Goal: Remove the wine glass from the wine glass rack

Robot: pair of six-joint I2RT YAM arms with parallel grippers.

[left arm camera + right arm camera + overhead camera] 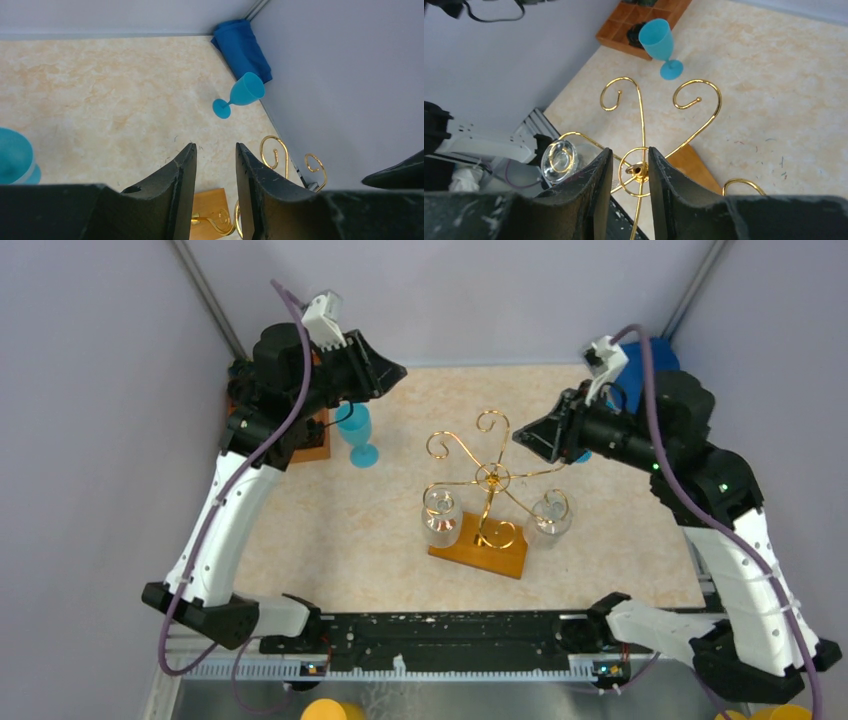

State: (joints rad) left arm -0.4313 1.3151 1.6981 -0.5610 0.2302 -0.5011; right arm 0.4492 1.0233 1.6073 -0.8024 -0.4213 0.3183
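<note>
The gold wire wine glass rack (492, 478) stands mid-table on its orange-brown wooden base (500, 558). Two clear wine glasses hang upside down from its near arms, one on the left (441, 518) and one on the right (548, 518). My right gripper (520, 435) is open and empty, hovering just right of and above the rack's hub. In the right wrist view the hub (639, 170) shows between the fingers (630, 152), and a clear glass's foot (559, 159) to the left. My left gripper (395, 368) is open and empty, raised at the far left; its wrist view (215, 150) shows the rack's scrolls (275, 155).
A blue goblet (357, 435) stands below the left gripper beside a brown wooden tray (312, 440). A second blue goblet (242, 92) stands at the far right near a folded blue cloth (650, 360), mostly hidden behind the right arm in the top view. Grey walls enclose the table.
</note>
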